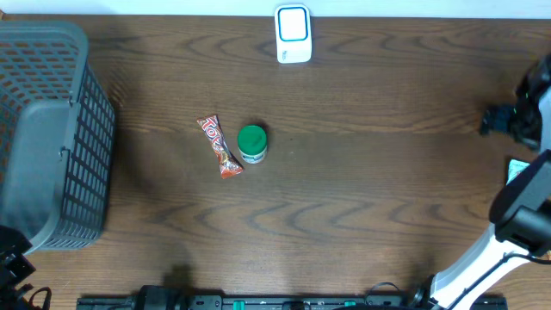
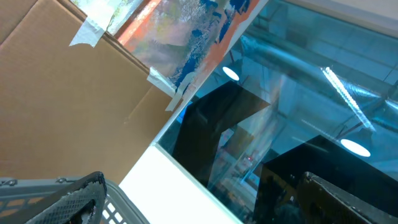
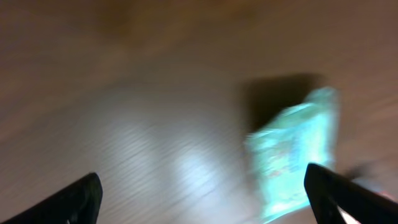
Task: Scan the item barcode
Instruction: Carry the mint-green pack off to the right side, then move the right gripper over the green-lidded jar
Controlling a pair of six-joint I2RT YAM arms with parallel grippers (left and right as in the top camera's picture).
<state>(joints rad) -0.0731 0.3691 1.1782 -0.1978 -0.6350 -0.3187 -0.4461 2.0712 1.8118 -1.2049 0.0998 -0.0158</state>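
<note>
Grey mesh basket (image 1: 86, 172) rises at the tabletop's left edge, the left gripper (image 1: 13, 267) off its near corner, jaws spread. Mid-table lie a candy bar (image 1: 219, 146) and green-lidded jar (image 1: 252, 143); the barcode scanner (image 1: 293, 34) sits at the far edge. At the right edge the right gripper (image 3: 202, 190) hangs spread over 1 teal packet (image 3: 292, 155), pinching nothing. That packet lies nearer 1 finger, so a close here may nip only its corner and drop it before the scanner.

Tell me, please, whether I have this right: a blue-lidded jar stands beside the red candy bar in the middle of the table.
Not quite: the jar has a green lid, not blue, as the overhead view shows; it does stand beside the red candy bar.
</note>
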